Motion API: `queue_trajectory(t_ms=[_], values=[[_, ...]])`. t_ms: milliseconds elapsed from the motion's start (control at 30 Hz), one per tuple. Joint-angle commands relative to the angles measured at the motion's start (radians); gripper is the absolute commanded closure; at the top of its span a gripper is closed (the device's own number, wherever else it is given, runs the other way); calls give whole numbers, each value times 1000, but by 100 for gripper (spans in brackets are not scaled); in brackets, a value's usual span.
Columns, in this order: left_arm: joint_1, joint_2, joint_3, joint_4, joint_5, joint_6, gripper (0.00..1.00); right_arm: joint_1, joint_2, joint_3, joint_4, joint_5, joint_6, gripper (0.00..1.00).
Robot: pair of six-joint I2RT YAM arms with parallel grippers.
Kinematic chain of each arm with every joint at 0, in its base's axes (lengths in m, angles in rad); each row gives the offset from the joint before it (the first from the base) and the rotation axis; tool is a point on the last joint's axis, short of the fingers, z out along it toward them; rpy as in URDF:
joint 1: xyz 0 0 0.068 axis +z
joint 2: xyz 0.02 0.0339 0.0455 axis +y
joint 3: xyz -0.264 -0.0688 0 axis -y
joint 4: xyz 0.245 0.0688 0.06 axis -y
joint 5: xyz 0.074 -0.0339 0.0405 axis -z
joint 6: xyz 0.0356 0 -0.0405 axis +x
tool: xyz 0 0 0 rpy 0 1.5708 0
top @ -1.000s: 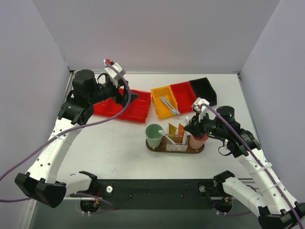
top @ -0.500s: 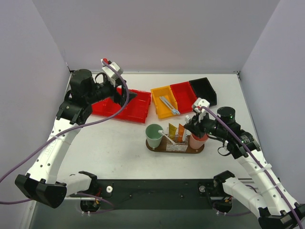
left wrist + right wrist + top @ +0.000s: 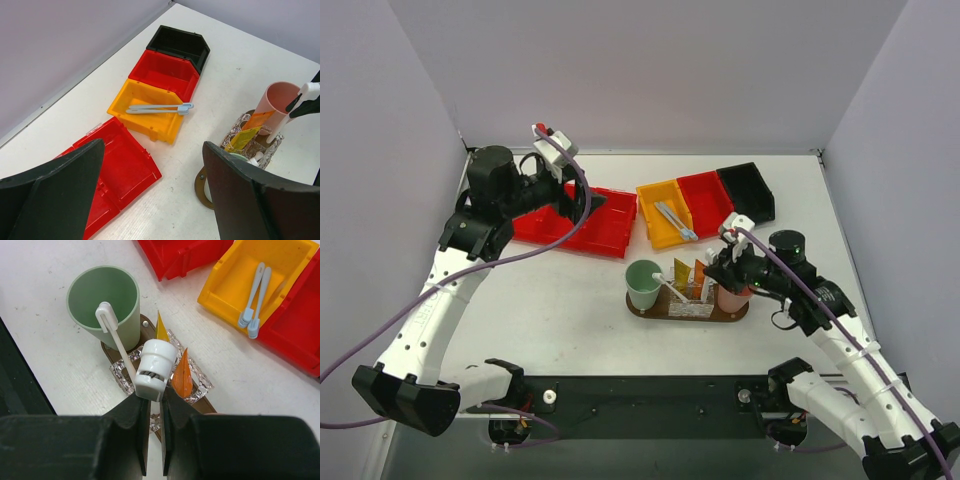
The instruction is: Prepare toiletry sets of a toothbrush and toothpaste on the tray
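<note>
Brown tray (image 3: 640, 311) lies central on the desk (image 3: 550, 300). At its three o'clock end, the right gripper (image 3: 730, 262) pinches a white toothbrush (image 3: 156, 367) over the pink cup (image 3: 732, 297). At ten o'clock, the left gripper (image 3: 582, 200) gapes above red bins (image 3: 610, 235).

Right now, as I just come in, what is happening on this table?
The right claw is shut on a white toothbrush above the pink cup on the wooden tray, where an orange toothpaste tube and a yellow toothpaste tube stand. Another toothbrush leans at the green cup beside it. The left claw hangs open and empty over the red bins. Two more toothbrushes lie in the yellow bin.
</note>
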Motion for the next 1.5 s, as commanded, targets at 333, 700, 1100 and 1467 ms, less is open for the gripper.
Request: queue_trajectory(t_ms=[333, 700, 1100, 1467], values=[[27, -25, -4, 9, 14, 10, 10, 3, -18, -124, 201, 22, 78, 100], [44, -24, -14, 9, 16, 10, 10, -8, -30, -150, 185, 13, 67, 100], [53, -35, -35, 27, 28, 5, 10, -8, -13, -144, 165, 18, 57, 100], [55, -41, -44, 24, 31, 10, 10, -17, -12, -156, 150, -14, 35, 100]])
